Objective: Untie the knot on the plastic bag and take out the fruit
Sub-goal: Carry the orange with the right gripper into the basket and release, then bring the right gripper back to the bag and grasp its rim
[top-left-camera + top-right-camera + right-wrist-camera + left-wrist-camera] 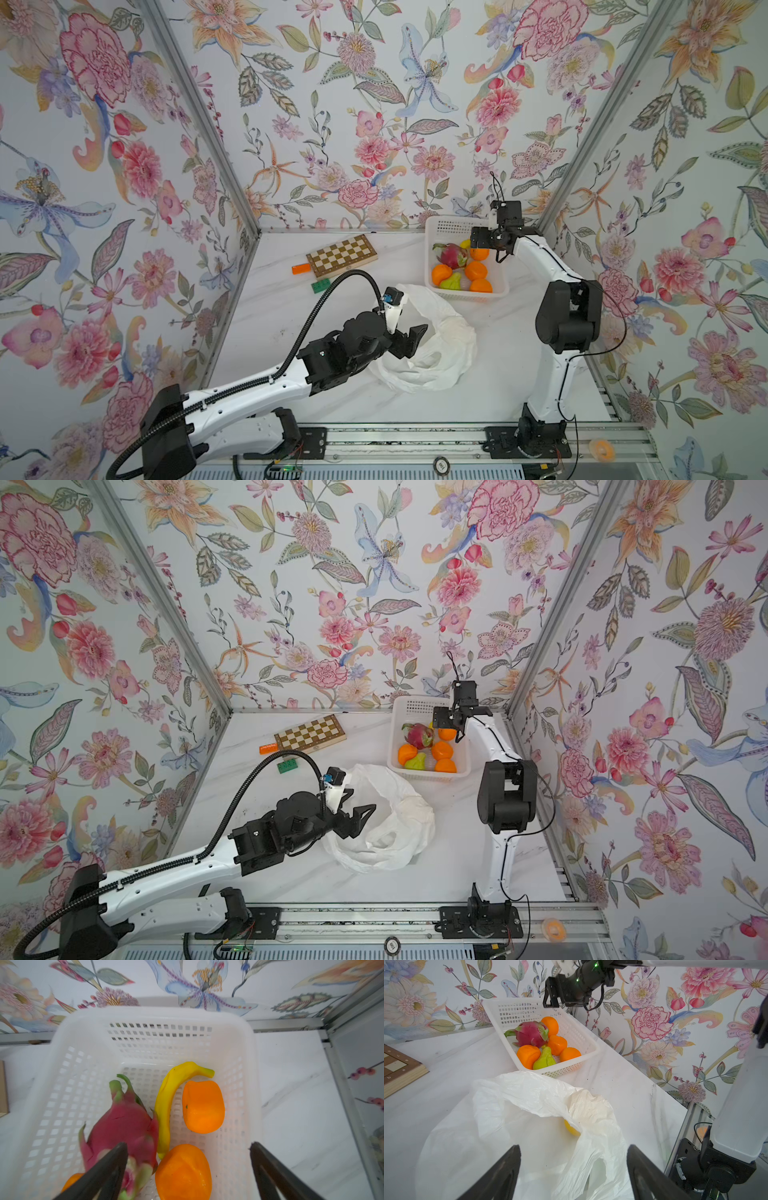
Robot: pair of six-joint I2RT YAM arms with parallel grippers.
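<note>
Plastic bag (432, 353): lies crumpled on the tabletop (478, 399) near the middle, just beside the front of the white basket (446, 226) in both top views. The bag mouth gapes open toward the left arm. One yellow fruit (571, 1129) is partly visible inside, under a fold of film.

Left claw (573, 1148): released, jaws spread wide at the bag mouth, nothing gripped between them.

Right claw (188, 1145): released, jaws spread wide, suspended over the rear part of the basket, holding nothing.

Basket contents: one dragon fruit (124, 1126), four oranges (476, 270), one green fruit (544, 1059) and one banana (166, 1097). The banana lies between the dragon fruit and an orange.

A chessboard (341, 254) lies on the tabletop toward the left rear, well apart from the bag.
</note>
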